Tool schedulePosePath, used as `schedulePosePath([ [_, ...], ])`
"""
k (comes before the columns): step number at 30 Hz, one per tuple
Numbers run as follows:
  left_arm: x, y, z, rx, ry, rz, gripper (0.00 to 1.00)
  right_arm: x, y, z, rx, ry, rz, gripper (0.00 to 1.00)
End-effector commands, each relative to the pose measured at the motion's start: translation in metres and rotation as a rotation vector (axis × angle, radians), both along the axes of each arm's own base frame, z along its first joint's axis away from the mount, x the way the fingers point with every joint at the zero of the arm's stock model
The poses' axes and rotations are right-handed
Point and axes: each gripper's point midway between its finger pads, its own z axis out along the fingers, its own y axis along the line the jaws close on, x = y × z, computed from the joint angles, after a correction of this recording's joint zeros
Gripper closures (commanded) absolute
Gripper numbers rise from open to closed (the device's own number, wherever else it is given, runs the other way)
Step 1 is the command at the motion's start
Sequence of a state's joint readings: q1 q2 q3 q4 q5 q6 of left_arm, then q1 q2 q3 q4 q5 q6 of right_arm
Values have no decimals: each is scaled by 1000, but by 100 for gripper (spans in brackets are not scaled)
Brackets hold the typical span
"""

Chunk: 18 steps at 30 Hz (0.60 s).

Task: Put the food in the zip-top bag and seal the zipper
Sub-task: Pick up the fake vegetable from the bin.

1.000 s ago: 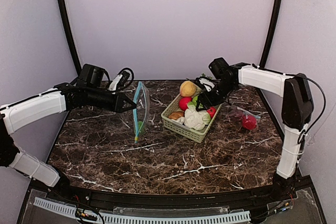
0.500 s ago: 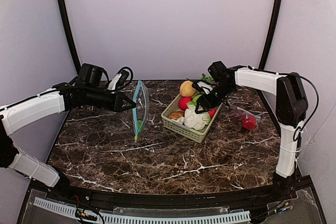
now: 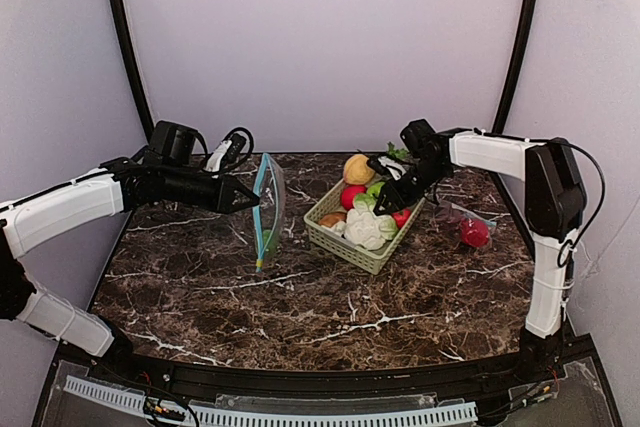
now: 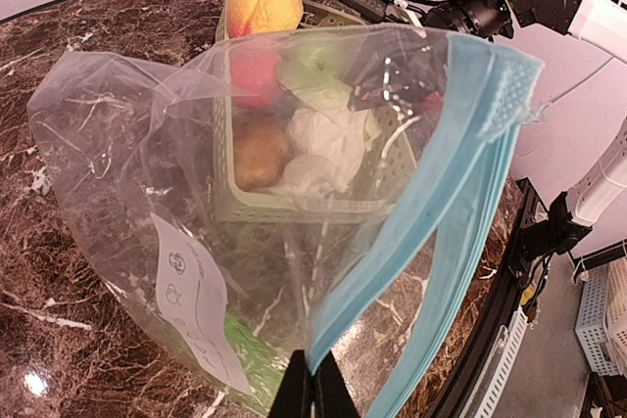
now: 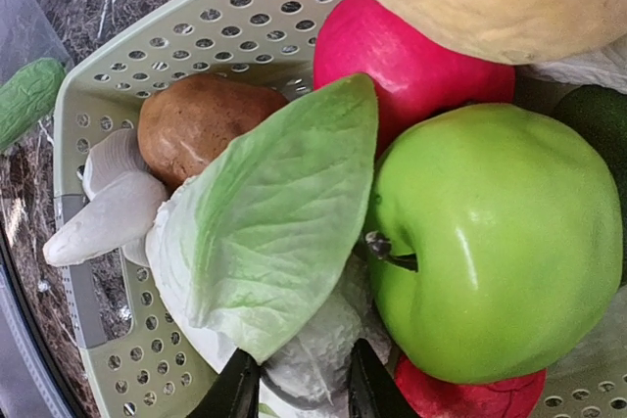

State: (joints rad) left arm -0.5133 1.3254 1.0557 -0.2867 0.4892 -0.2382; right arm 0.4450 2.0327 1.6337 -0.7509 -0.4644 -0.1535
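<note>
My left gripper (image 3: 252, 201) is shut on the blue zipper edge of the clear zip-top bag (image 3: 268, 209), which hangs open and upright over the table. A green piece (image 4: 250, 359) lies at the bag's bottom. The rest of the food sits in the pale green basket (image 3: 345, 245): white cauliflower (image 3: 366, 228) with a green leaf (image 5: 274, 212), green apple (image 5: 500, 242), red fruit (image 5: 392, 56), yellow-orange fruit (image 3: 357, 168) and a brown potato (image 5: 201, 119). Inside the basket my right gripper (image 5: 299, 389) has its fingers pressed on both sides of the cauliflower's white body.
A second clear bag with a red fruit (image 3: 474, 232) lies at the right of the marble table (image 3: 300, 297). A black curved rim bounds the table's near edge.
The right gripper's jaws have narrowed onto the cauliflower, and the cauliflower and basket shifted slightly. The left arm and the bag have stayed put.
</note>
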Motion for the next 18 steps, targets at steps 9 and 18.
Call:
schedulePosePath([
  [9, -4, 3, 6, -12, -11, -6, 99, -18, 9, 23, 117, 4, 12, 100],
  [18, -1, 6, 6, 4, -24, 12, 99, -11, -2, 59, 100, -82, -91, 100],
])
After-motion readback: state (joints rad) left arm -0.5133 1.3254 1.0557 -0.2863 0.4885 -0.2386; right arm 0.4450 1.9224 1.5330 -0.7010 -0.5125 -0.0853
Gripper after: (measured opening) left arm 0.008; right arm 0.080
